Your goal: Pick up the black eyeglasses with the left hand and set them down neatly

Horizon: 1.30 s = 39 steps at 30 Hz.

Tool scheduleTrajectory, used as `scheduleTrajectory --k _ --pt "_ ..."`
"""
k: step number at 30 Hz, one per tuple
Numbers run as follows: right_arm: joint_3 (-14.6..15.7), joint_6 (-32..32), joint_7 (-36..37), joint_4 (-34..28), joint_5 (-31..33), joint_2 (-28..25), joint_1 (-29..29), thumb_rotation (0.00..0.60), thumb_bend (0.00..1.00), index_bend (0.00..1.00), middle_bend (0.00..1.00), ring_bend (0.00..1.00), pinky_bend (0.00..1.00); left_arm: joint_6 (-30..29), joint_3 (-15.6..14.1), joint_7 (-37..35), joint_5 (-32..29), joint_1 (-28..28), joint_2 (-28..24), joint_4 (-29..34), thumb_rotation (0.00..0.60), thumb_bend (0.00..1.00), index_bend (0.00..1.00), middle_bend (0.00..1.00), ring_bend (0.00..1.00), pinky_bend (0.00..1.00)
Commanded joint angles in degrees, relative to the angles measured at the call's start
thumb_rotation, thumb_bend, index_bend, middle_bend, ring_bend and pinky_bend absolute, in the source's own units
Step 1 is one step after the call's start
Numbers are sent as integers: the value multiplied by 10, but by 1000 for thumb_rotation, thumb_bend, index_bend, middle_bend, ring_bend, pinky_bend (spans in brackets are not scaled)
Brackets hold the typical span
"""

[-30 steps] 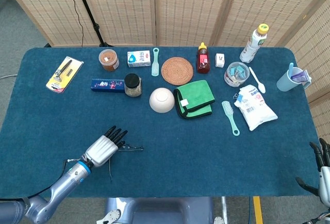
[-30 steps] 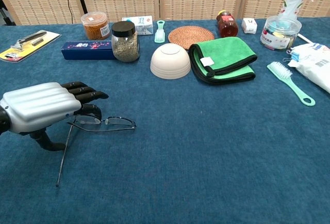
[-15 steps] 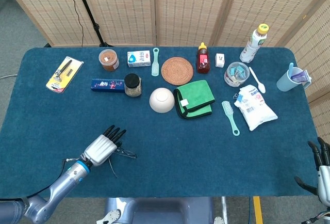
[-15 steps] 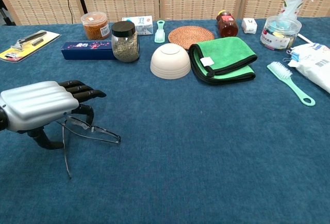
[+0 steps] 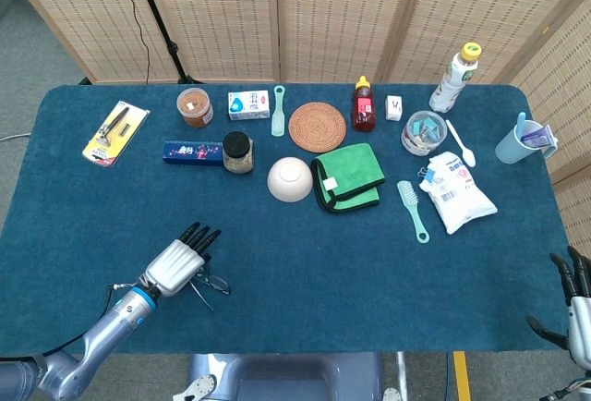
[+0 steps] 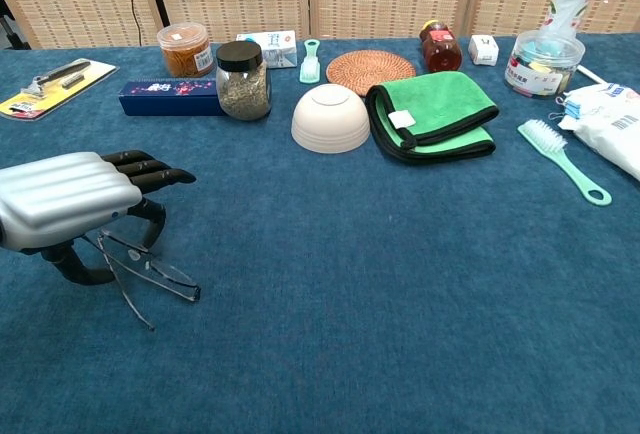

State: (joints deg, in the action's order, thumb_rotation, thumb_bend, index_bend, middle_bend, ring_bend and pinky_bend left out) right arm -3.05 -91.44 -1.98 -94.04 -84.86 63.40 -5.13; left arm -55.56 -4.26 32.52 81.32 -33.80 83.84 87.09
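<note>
The black eyeglasses (image 6: 150, 269) hang under my left hand (image 6: 70, 204) near the front left of the blue table, pinched at one end between the thumb and a finger. Their lenses tilt down to the right and one temple arm trails toward the table. In the head view the eyeglasses (image 5: 211, 283) poke out just right of the left hand (image 5: 175, 264), whose other fingers stretch forward. My right hand (image 5: 577, 309) shows only at the bottom right corner, off the table's edge, fingers apart and holding nothing.
A glass jar (image 6: 243, 79), a dark blue box (image 6: 170, 96) and an upturned white bowl (image 6: 330, 119) stand behind the left hand. A green cloth (image 6: 432, 114), a mint brush (image 6: 563, 160) and a white bag (image 6: 610, 124) lie to the right.
My left hand has drawn back toward the left front edge with the eyeglasses, which have turned a little beneath it. The right hand has barely moved.
</note>
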Motion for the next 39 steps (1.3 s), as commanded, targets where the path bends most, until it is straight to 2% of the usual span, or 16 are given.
scheduleTrajectory --k 1,12,26,33,36,39 --pt "0 -1 1 0 0 0 -1 600 108 117 33 59 211 0 1 0 -1 1 2 -2 600 206 493 1 0 0" --pt "1 -4 3 1 0 -1 -3 600 108 123 37 60 211 -4 7 1 -5 2 8 -6 600 206 544 24 0 0" --pt "0 -3 5 3 0 -1 -2 600 108 128 41 64 214 -11 15 -2 -7 4 13 -8 600 206 559 37 0 0" --pt "-2 -3 7 5 1 0 -1 600 108 129 44 66 216 -19 29 -8 -11 2 25 -14 600 206 571 55 0 0" --pt "-2 -2 8 6 2 1 -2 600 108 129 44 67 216 -25 37 -14 -14 2 39 -22 600 204 553 56 0 0" --pt "-2 -2 10 9 3 3 -2 600 108 129 44 66 216 -25 50 -24 -23 -1 58 -33 600 200 475 56 0 0"
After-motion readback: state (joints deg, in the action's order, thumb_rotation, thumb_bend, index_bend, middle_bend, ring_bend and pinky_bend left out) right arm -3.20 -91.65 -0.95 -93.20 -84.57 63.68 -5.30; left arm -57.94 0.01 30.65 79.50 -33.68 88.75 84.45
